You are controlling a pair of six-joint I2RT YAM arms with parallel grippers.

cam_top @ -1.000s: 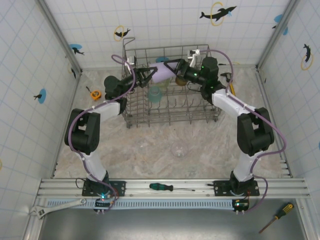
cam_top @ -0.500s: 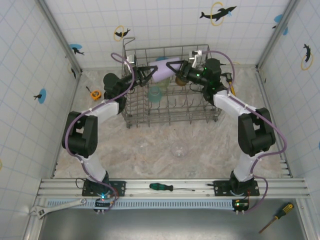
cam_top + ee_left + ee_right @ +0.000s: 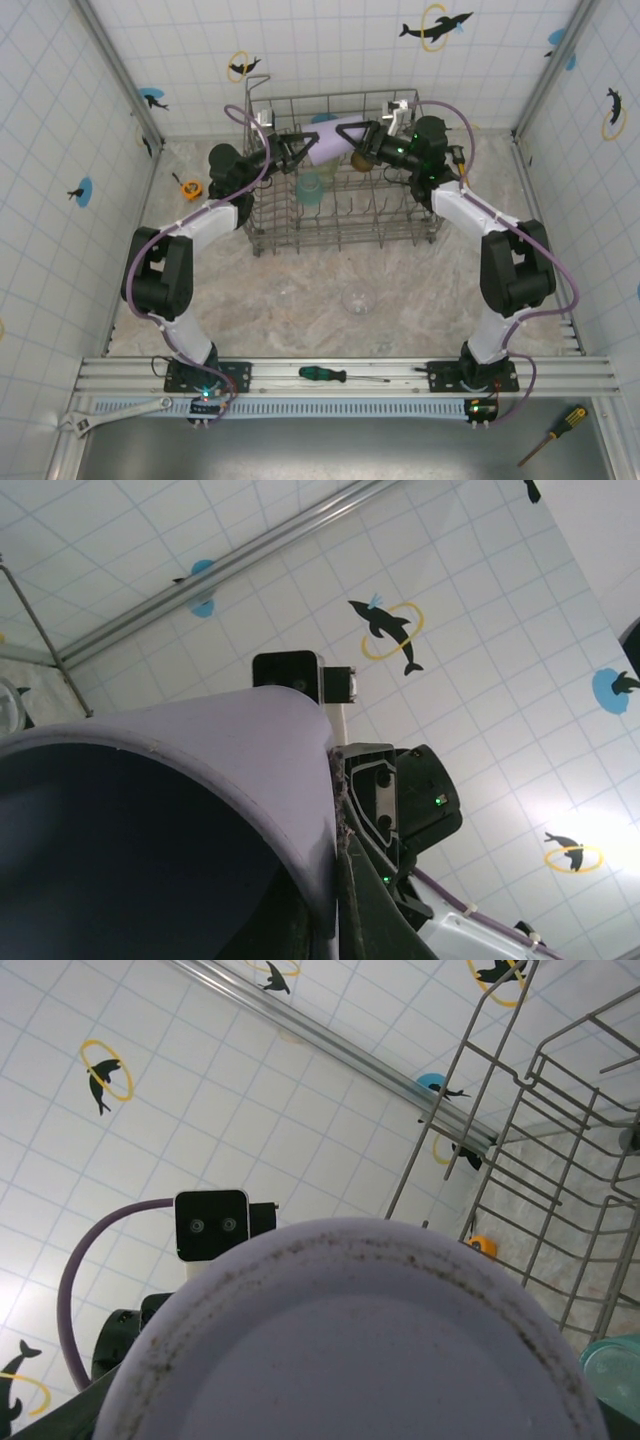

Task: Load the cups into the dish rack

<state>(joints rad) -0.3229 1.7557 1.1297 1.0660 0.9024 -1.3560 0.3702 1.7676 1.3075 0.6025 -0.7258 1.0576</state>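
A lilac cup (image 3: 335, 138) hangs on its side above the back of the dish rack (image 3: 340, 243), held from both ends. My left gripper (image 3: 305, 147) is shut on its rim; in the left wrist view one finger (image 3: 385, 910) lies against the outside of the cup wall (image 3: 200, 780). My right gripper (image 3: 358, 140) is closed around the base, and the cup's flat bottom (image 3: 350, 1360) hides its fingers in the right wrist view. A pale green cup (image 3: 310, 187) stands in the rack, with an amber one (image 3: 358, 160) under the right gripper. One clear cup (image 3: 358, 299) sits on the table.
An orange tape measure (image 3: 190, 187) lies left of the rack. On the front rail is a green screwdriver (image 3: 335, 375), with a wrench (image 3: 110, 415) and a yellow screwdriver (image 3: 555, 430) lower down. Tiled walls close in the sides. The rack wires (image 3: 560, 1160) rise right of the cup.
My right gripper has closed in on the lilac cup's base. Both arms have shifted the cup slightly to the right. The left gripper keeps the rim.
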